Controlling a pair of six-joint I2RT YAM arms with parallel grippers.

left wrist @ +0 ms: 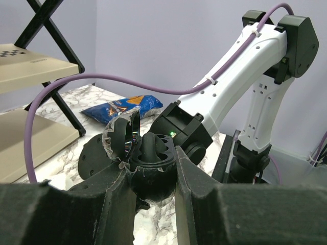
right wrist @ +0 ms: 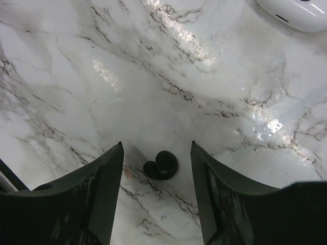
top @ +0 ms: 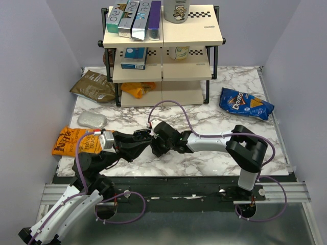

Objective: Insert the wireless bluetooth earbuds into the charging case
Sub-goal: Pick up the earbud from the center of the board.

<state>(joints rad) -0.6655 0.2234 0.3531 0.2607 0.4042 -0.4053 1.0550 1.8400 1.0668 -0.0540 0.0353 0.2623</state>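
My left gripper (left wrist: pixel 151 171) is shut on the black charging case (left wrist: pixel 153 166) and holds it above the table, the lid (left wrist: pixel 121 137) standing open at the case's left. A dark rounded lump (left wrist: pixel 152 144) rises from the case's top; I cannot tell what it is. In the top view the case (top: pixel 141 136) sits between the two arms' heads. My right gripper (right wrist: pixel 157 145) is open and points down at the marble. One tiny black earbud (right wrist: pixel 161 165) lies on the table between its fingers, touching neither. In the top view the right gripper (top: pixel 155 146) is just right of the case.
A three-tier shelf rack (top: pixel 163 51) with boxes stands at the back. A blue Doritos bag (top: pixel 246 104) lies at the right. An orange snack bag (top: pixel 76 140), a silver pouch (top: pixel 92 120) and a brown bag (top: pixel 93 86) lie at the left. A white rounded thing (right wrist: pixel 296 13) shows in the right wrist view's corner.
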